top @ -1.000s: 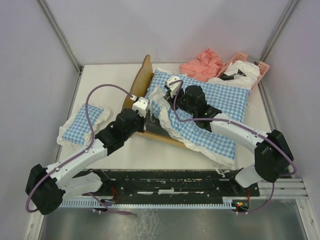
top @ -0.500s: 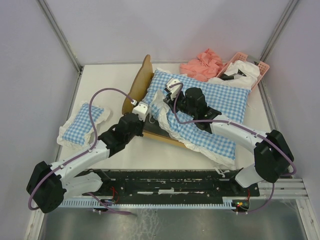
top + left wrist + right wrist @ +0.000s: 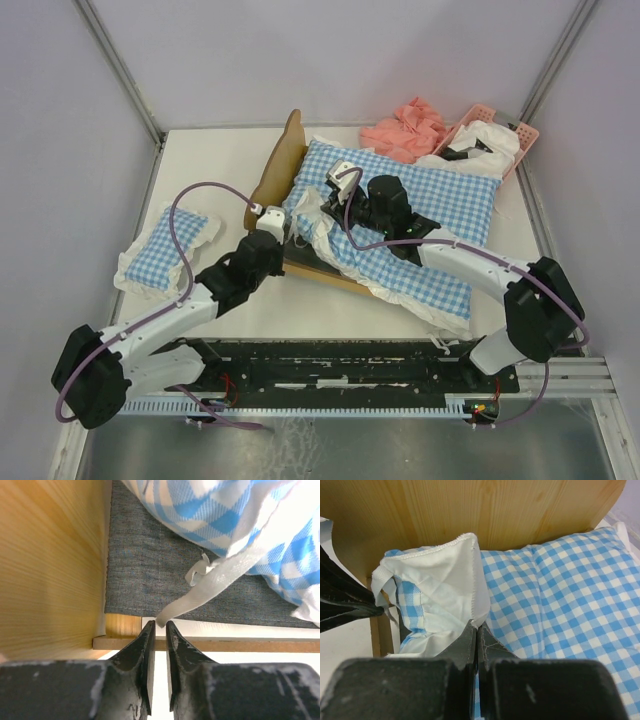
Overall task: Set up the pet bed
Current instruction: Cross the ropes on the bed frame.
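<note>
One pet bed point(image 3: 274, 172), two blue-and-white checked cushions, one pink cloth point(image 3: 405, 130), one pink basket point(image 3: 524, 135) and two arms share the white table point(image 3: 215, 150). The bed sits near the middle of the table, slightly left, turned at an angle. Its light-wood headboard with a wavy top edge stands at the far-left end, and a low wooden rail shows along the near side. The left wrist view shows its grey woven fabric base meeting the pale grained wood.

The large checked cushion point(image 3: 445, 195) lies across the bed and spills off to the right, hiding most of the base. The small checked cushion point(image 3: 165, 245) lies apart at the left edge. The cloth and the basket, which holds something white, are at the far right.

The left gripper point(image 3: 159, 629) is at the bed's near-left corner, jaws nearly together. The end of a white strap point(image 3: 210, 585) reaches their tips; I cannot tell whether it is pinched. The right gripper point(image 3: 476, 630) is closed on the large cushion's white frill
</note>
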You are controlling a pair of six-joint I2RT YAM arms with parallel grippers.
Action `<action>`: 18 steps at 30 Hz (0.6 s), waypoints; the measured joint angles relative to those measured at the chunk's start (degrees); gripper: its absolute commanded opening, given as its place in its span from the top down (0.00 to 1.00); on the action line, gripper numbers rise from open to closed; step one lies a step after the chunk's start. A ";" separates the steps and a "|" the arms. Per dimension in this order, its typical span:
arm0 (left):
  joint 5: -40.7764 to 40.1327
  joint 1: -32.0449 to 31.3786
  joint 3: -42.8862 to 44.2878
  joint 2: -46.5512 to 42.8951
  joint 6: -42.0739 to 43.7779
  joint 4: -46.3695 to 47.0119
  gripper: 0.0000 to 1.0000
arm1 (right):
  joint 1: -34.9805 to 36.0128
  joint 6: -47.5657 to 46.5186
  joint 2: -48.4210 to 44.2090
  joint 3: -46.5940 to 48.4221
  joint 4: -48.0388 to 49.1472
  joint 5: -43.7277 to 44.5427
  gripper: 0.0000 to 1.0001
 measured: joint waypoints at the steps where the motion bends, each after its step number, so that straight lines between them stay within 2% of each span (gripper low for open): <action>1: -0.20 0.00 0.00 -0.44 -0.63 -0.33 0.72 | 0.00 0.22 0.20 0.09 -0.02 -0.44 0.98; 3: -0.20 0.00 0.00 -1.66 -1.51 -0.98 0.69 | 0.02 0.52 0.70 0.33 -0.22 -1.03 0.98; 10: 3.06 0.00 0.00 -7.63 -2.05 -1.29 0.68 | 0.02 1.36 1.62 0.68 -0.79 -1.64 0.98; 18: 9.07 -0.04 -2.82 -8.50 -5.38 7.48 0.68 | 0.02 1.77 1.77 1.36 -1.07 -1.86 0.98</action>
